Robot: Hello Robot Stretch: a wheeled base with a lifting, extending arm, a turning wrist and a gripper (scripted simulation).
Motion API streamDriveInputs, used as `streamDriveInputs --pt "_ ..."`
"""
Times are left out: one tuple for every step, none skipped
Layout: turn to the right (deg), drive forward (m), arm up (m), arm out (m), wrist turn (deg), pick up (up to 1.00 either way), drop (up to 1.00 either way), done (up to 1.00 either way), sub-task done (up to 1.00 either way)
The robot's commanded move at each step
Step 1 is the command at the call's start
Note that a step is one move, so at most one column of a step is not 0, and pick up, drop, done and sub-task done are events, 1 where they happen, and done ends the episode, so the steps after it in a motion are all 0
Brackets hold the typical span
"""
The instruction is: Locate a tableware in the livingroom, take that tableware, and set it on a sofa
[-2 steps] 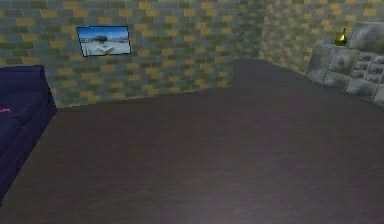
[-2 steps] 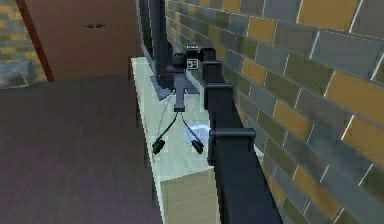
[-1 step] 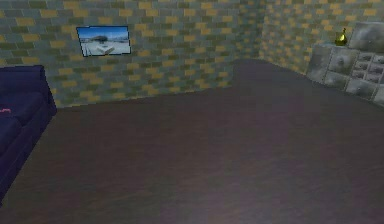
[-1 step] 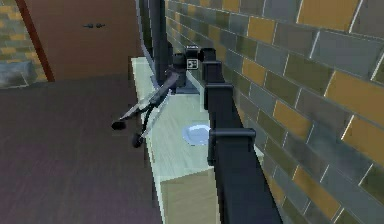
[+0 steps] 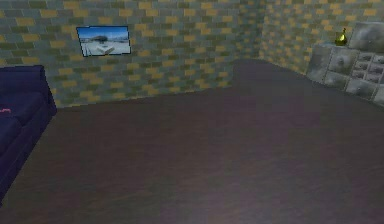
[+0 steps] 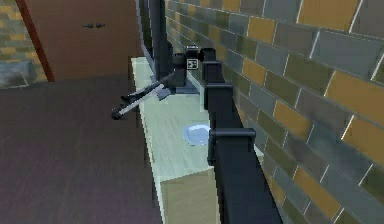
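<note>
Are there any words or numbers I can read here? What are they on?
No words or numbers can be read.
The wall picture shows a scene with no writing.
The white squares at the arm end carry black marks, but these are not letters or numbers.

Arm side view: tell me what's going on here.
The Stretch's arm reaches out over a pale counter by a brick wall. Its gripper hangs past the counter's edge with bare floor behind it, holding nothing. A round bluish dish lies on the counter beside the arm. The forward view's left shows a dark blue sofa.
</note>
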Motion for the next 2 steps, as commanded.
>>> streamDriveInputs --pt "0.0 0.0 0.0 0.0 45.0 0.0 0.0 0.0 0.0" --pt "0.0 0.0 0.0 0.0 45.0 0.0 0.0 0.0 0.0"
